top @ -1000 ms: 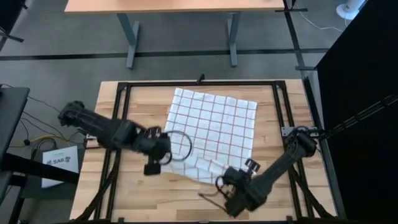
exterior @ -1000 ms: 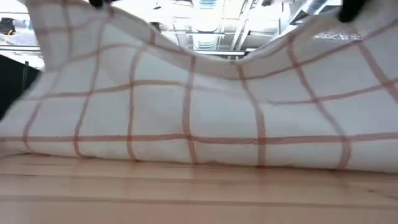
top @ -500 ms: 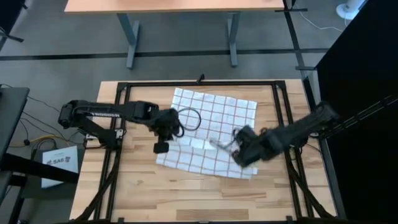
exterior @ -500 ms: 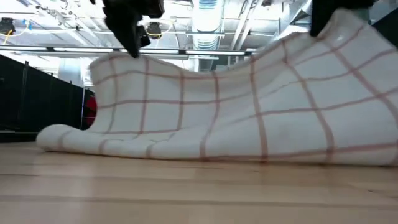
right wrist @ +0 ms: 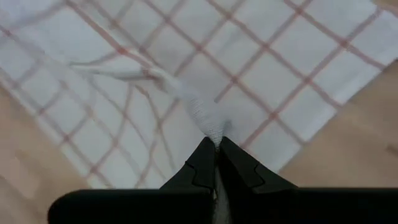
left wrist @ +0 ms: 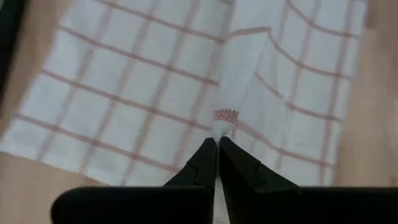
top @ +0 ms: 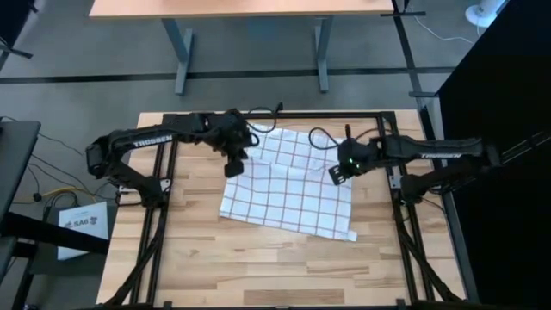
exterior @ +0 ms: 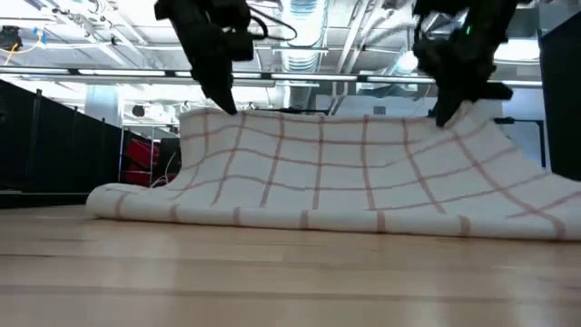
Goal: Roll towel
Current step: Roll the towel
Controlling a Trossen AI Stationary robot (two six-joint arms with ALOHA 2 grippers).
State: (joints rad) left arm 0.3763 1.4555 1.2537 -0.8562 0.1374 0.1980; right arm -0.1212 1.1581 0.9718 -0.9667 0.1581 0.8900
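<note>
Both grippers pinch the folded towel (top: 288, 185) and hold its upper layer raised above the table (top: 258, 267).

The left gripper (top: 233, 165) has its fingers pressed together on a bunched bit of cloth at the left part of the raised layer, short of the towel's far edge; the right gripper (top: 337, 173) pinches the right part of that layer likewise. In the low view the cloth hangs between the two held points, and its near fold rests on the wooden tabletop, near the table's middle.
</note>
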